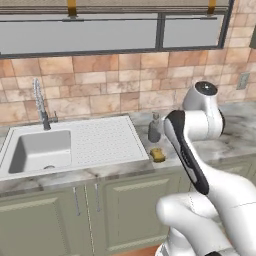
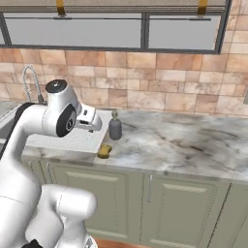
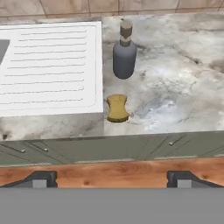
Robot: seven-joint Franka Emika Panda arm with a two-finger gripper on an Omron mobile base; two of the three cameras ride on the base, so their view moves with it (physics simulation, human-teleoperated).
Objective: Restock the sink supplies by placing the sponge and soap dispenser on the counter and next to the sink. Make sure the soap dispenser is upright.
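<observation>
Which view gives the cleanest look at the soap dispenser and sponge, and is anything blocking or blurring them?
Hand view: soap dispenser and sponge sharp, unobstructed, evenly lit. Left base view: the arm crowds both, picture soft. Right base view: both small but clear of the arm.

The left base view looks forward and down from behind the arm's left side, facing the tiled wall, with the sink (image 1: 35, 150) at its left. The right base view faces the same wall from the arm's other side (more bare counter (image 2: 184, 140) lies at its right). The hand view looks down from nearer, off the counter's front edge. All three share the soap dispenser (image 3: 124, 54) and the sponge (image 3: 117, 107) beside the drainboard.
</observation>
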